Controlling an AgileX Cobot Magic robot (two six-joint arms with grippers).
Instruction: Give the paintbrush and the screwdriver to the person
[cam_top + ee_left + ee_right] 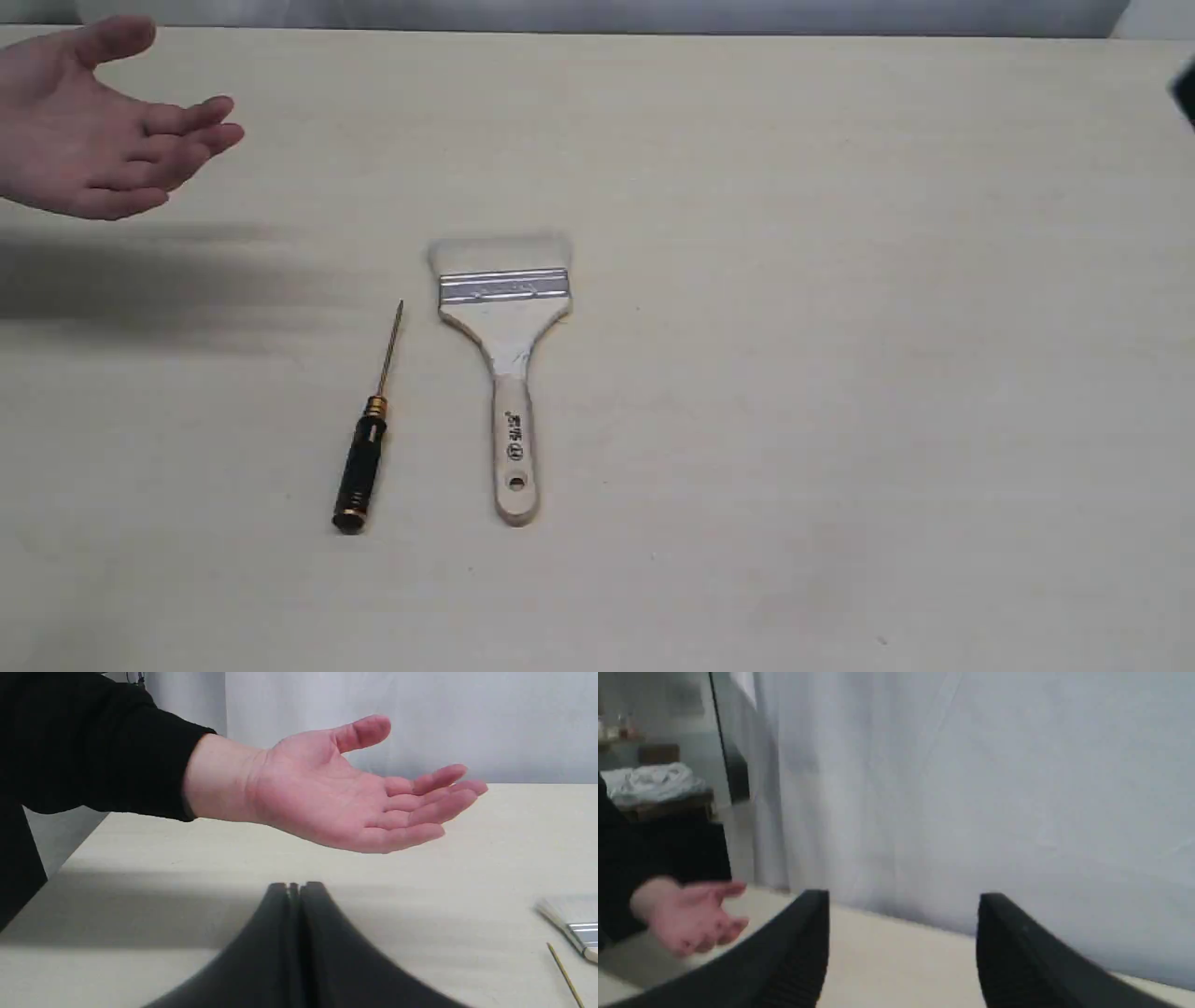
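The paintbrush (505,364) lies flat mid-table, pale bristles toward the far edge, wooden handle toward the near edge. Just to its left lies the screwdriver (366,439), black handle near, thin shaft pointing away. The person's hand (98,126) hovers palm-up over the far left of the table. In the left wrist view my left gripper (294,886) is shut and empty, low over the table in front of that hand (355,793); the brush's bristles (567,912) and the screwdriver tip (563,973) show at the edge. My right gripper (903,900) is open and empty, raised and facing the curtain, with the hand (691,914) far off.
The pale table (840,373) runs wide to the right. A grey curtain (971,788) hangs behind its far edge. A dark bit of the right arm (1184,93) shows at the right border. The person's black sleeve (93,746) reaches in from the left.
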